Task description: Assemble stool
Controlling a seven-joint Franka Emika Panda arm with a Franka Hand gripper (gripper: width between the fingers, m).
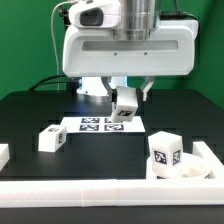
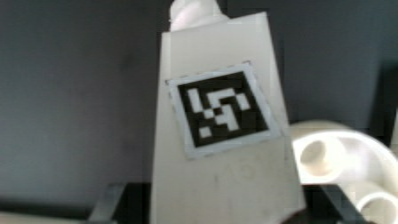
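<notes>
Leg (image 1: 125, 104) is clamped in claw (image 1: 128, 93) at frame centre, held above counter (image 1: 30, 115), presumably for carriage to lower-right seat (image 1: 195, 171).

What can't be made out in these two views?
- In the wrist view the held leg fills the frame.
- Exterior view: the standing leg overlaps the seat; joined or merely touching, cannot tell.
- Exterior view: the white piece is cut off by the left edge and cannot be identified.
- Exterior view: the marker board is partly covered by the held leg.
</notes>
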